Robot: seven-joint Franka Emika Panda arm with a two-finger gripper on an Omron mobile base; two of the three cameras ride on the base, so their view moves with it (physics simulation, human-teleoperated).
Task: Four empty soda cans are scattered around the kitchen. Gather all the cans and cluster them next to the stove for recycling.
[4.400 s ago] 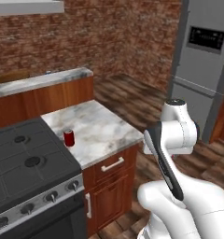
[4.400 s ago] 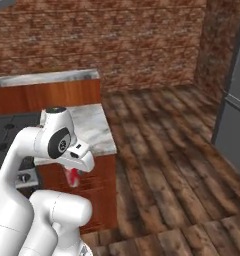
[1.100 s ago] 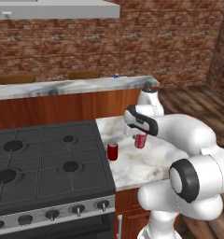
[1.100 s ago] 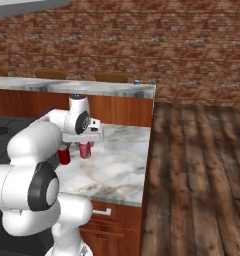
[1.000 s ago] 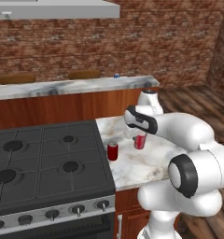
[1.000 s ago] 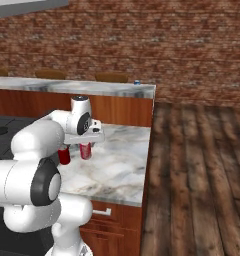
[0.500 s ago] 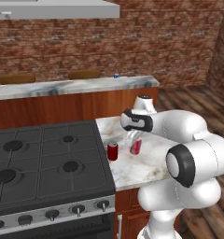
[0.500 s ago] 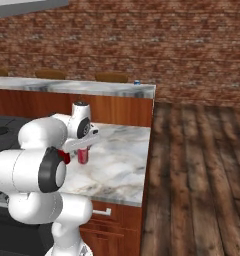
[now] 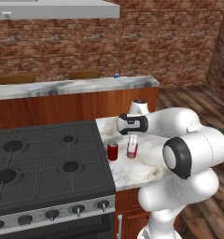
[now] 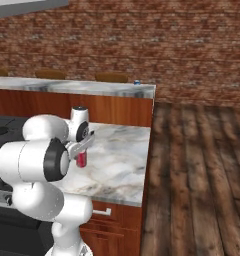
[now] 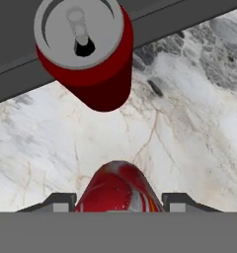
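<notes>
I have the fingers clamped on a red can over the marble counter. Another red can stands just beside the stove edge. Bare counter lies to the right. My arm reaches in low, hand pointing down.

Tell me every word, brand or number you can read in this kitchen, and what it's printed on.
None can be read.
Red can in the hand: white marks on its side, too blurred to read.
Red can beside the stove: plain, no lettering.
Stove knobs: no markings.
Small blue thing on the far counter: too small to tell.
</notes>
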